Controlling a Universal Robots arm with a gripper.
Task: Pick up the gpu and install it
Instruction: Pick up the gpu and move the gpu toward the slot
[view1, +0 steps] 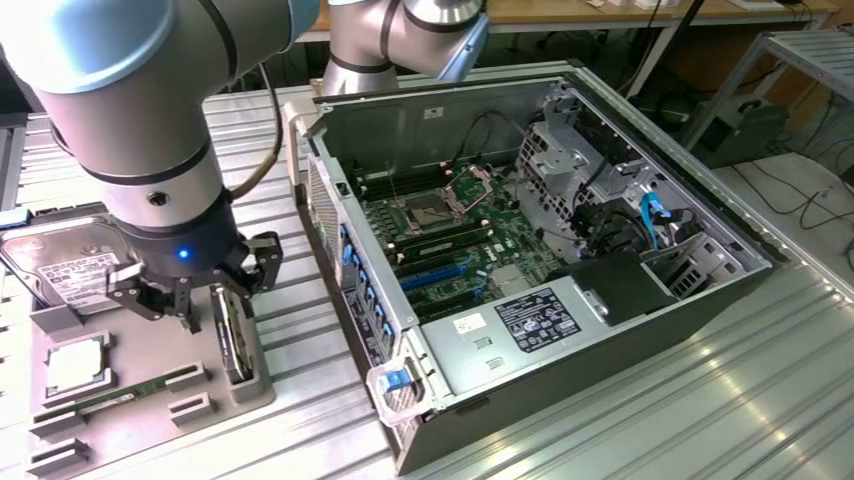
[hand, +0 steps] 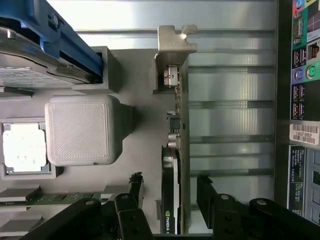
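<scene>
Robot arm (view1: 134, 130) occupies the upper left of the exterior view, above the ribbed tabletop (view1: 694, 400). Open computer case (view1: 614, 390) occupies centre and right. Gray holder tray (view1: 147, 350) sits lower left; the gpu (view1: 235, 340) (hand: 171, 170) stands on edge in it. End effector (view1: 220, 300) (hand: 170, 186) is released, with fingers (hand: 136, 192) straddling the gpu and a gap on each side.

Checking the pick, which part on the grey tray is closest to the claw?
The gpu, the fan-cooled card on edge between the fingers of the open claw; the hard drive, processor and RAM stick lie off to one side.
</scene>
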